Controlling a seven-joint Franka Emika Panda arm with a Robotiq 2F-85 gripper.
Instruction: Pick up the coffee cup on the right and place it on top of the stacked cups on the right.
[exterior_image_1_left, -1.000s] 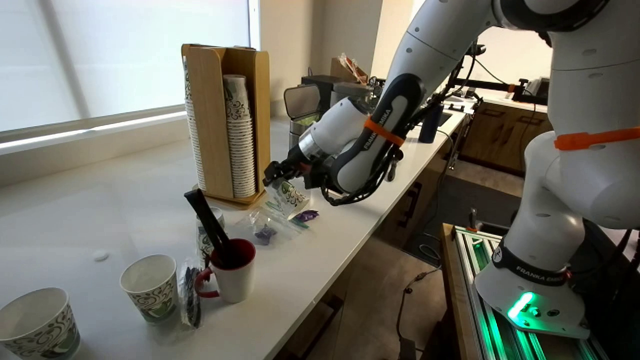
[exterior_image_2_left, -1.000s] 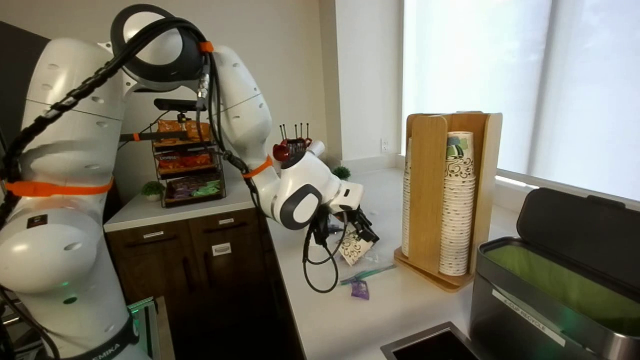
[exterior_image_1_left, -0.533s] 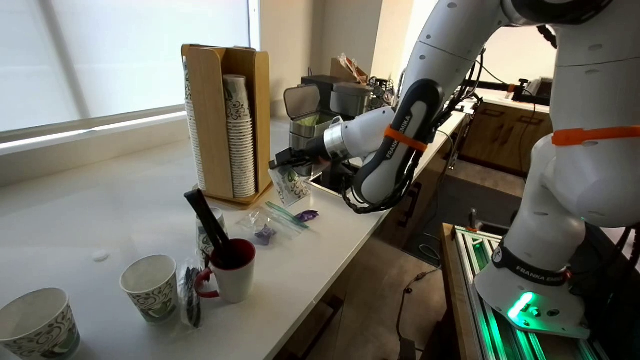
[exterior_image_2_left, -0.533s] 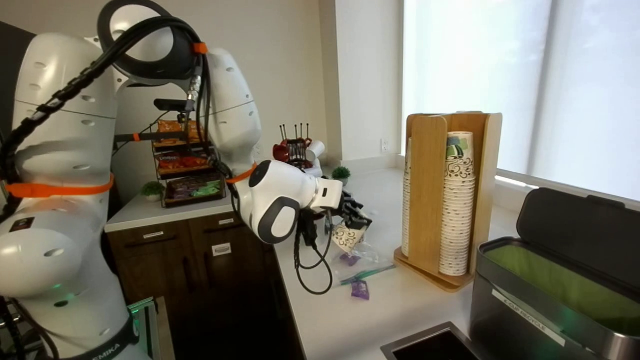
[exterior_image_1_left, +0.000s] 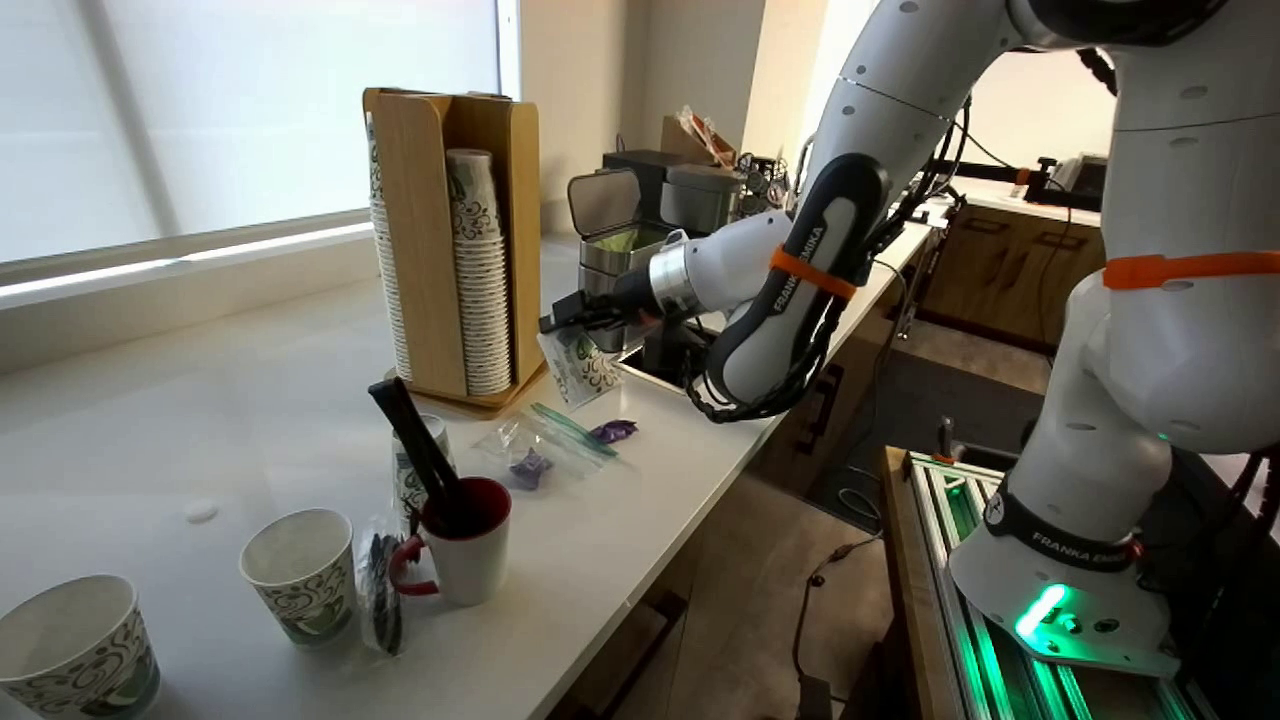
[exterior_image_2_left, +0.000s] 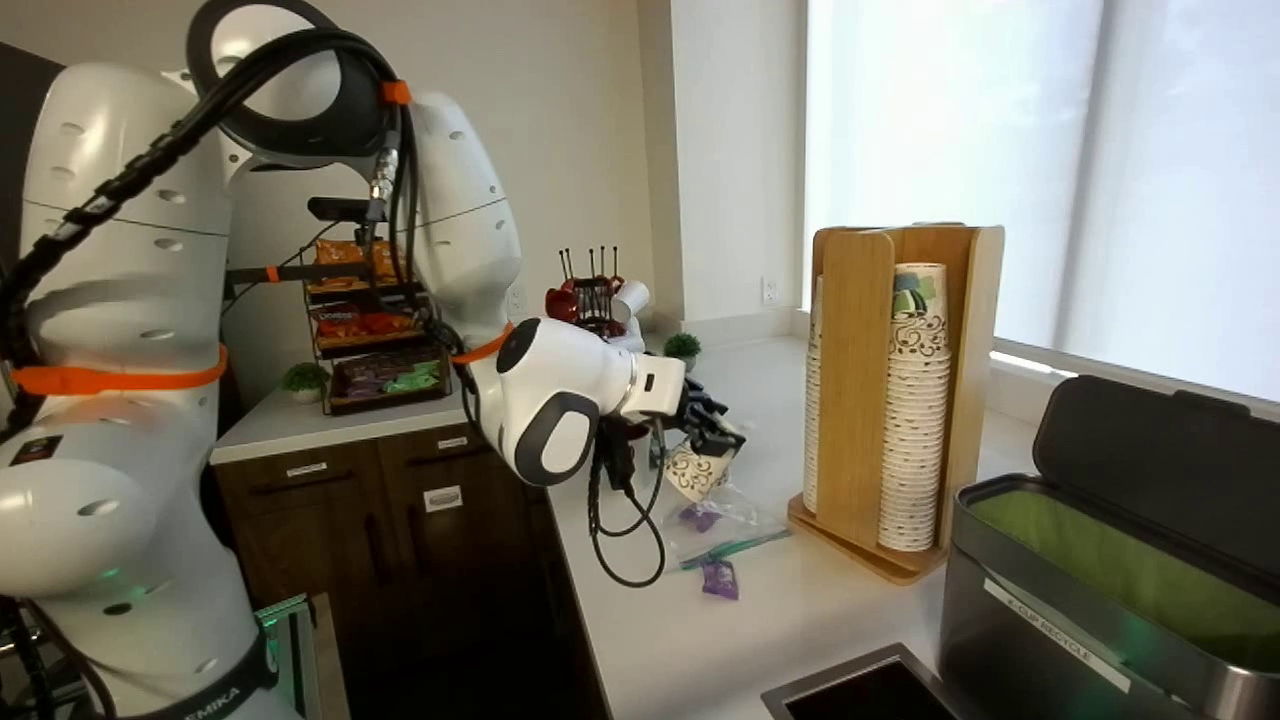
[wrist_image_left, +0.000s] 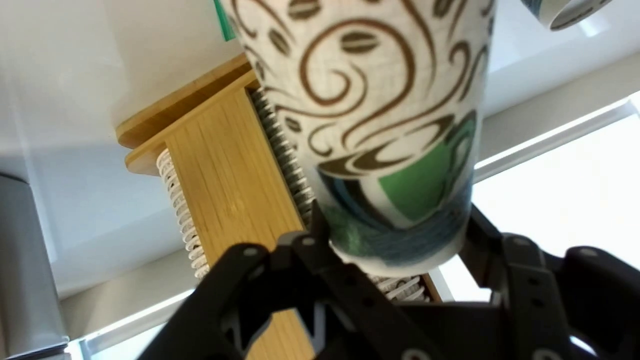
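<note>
In an exterior view, left of the wooden holder (exterior_image_2_left: 857, 400), the gripper (exterior_image_2_left: 718, 432) clamped the coffee cup (exterior_image_2_left: 697, 472) near its base, tilted above the counter (exterior_image_2_left: 660, 640)! Stacked cups (exterior_image_2_left: 915, 450) towered inside the holder, a window (exterior_image_2_left: 950, 120) glowed behind it, a bin (exterior_image_2_left: 1010, 650) gaped to its right.

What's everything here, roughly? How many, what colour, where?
main counter: one, white, along window
held cup: one, patterned white, above counter
holder: one, light wood, on counter
stacked cups: many, patterned white, in holder
loose cups: three, patterned white, on counter
mug: one, white and red, on counter
utensils: count unclear, black, in mug
bag: one, clear, near holder
packets: two, purple, at bag
open bin: one, grey, on counter
snack rack: one, dark, background
plants: two, green, background
robot arm: one, white, beside counter
gripper: one, black, shut on held cup
</note>
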